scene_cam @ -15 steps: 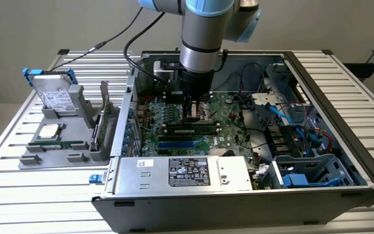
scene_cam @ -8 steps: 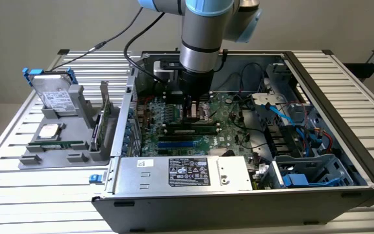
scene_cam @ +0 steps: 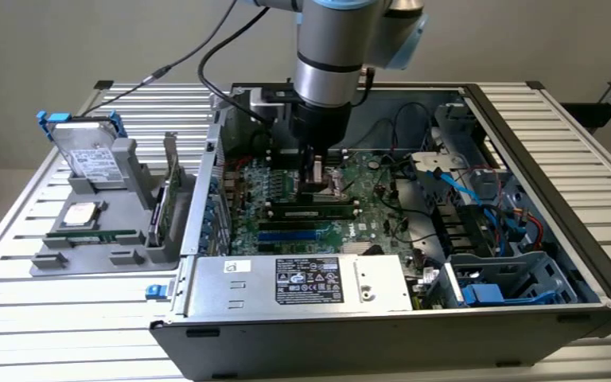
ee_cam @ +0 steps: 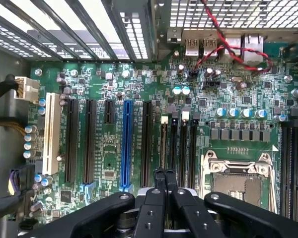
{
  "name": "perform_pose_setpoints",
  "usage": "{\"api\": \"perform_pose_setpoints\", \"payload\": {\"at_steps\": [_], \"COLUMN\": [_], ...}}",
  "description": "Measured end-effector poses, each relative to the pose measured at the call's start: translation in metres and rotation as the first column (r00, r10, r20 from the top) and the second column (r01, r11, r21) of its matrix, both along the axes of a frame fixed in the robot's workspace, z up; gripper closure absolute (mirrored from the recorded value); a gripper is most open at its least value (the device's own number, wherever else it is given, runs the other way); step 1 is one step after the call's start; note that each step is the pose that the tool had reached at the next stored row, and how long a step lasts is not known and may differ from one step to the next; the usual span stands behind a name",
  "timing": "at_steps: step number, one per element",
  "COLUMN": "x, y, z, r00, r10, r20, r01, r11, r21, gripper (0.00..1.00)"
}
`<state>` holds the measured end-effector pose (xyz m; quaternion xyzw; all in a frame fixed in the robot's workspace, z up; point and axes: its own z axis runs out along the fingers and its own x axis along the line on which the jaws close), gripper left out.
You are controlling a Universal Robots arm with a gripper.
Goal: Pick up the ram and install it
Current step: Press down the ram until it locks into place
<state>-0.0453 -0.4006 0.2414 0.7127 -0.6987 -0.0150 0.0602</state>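
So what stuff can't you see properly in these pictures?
- Exterior view: whether the ram is clicked fully into its slot; the hand stands over it and the clips are too small.
- Exterior view: words on the power supply label, too small.
- Wrist view: the processor socket, partly covered by the shut hand.

The closed tool hovers over the green motherboard beside black slots.

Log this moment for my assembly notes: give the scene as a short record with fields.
setting: open computer case on a slatted table
gripper: fingers shut, low over the motherboard
ram: lying in a motherboard slot, just beneath the gripper
side tray: holds a hard drive and a processor chip
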Motion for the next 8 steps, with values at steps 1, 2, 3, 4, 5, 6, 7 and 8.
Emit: {"api": "perform_pose_setpoints", "payload": {"at_steps": [1, 2, 3, 4, 5, 6, 7, 8], "x": [0.001, 0.003, 0.005, 0.008, 0.010, 0.012, 0.014, 0.017], "y": [0.0000, -0.0001, -0.0001, -0.0002, -0.0003, -0.0003, -0.0004, -0.0004], "z": [0.0004, 0.0005, 0.0005, 0.0007, 0.0007, 0.0008, 0.0009, 0.0010], "r00": [1.0000, 1.0000, 1.0000, 1.0000, 1.0000, 1.0000, 1.0000, 1.0000], "r10": [0.000, 0.000, 0.000, 0.000, 0.000, 0.000, 0.000, 0.000], "r20": [0.0000, 0.0000, 0.0001, 0.0000, 0.0000, 0.0000, -0.0001, -0.0001], "r01": [0.000, 0.000, 0.000, 0.000, 0.000, 0.000, 0.000, 0.000], "r11": [1.0000, 1.0000, 1.0000, 1.0000, 1.0000, 1.0000, 1.0000, 1.0000], "r21": [0.0000, 0.0005, 0.0008, 0.0010, 0.0012, 0.0012, 0.0013, 0.0015], "gripper": [0.90, 0.90, 0.90, 0.90, 0.90, 0.90, 0.90, 0.90]}}
